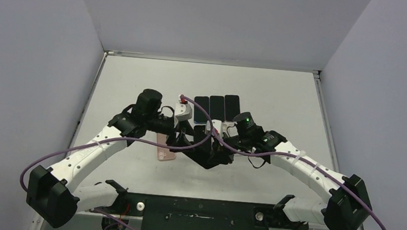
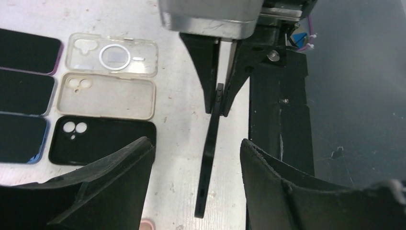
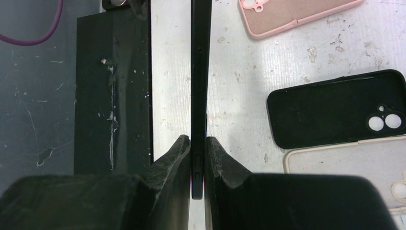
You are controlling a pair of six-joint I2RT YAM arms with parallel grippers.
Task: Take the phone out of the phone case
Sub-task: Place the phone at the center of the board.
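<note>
While the right gripper (image 3: 198,148) pinches a thin black phone (image 3: 198,72) by one end, its fingers (image 3: 174,158) pressed tight against both flat faces, the left gripper (image 2: 197,146) stands wide open, with one of its fingers (image 2: 119,182) on either side of the phone's other end and touching nothing. The phone hangs edge-on above the table (image 1: 281,94), at its middle and towards the near side, just beyond the black base plate (image 2: 282,120). From this edge-on view it cannot be told whether the phone case is wrapped around it. Lying flat on the table to the far side are three phones (image 2: 24,91) in a row with dark screens and, beside them, a clear case (image 2: 112,55), a beige case (image 2: 105,96) and a black case (image 2: 103,141), all empty. A pink case (image 3: 287,17) lies apart to the left. Several things could go wrong from here. If the left fingers close on the flat faces, they would likely squeeze phone and case together instead of peeling one from the other. The right gripper's hold is a narrow pinch at one end, so a sideways pull could twist the phone loose and drop it. With both sets of fingers so near each other, a careless approach could also knock them together.
</note>
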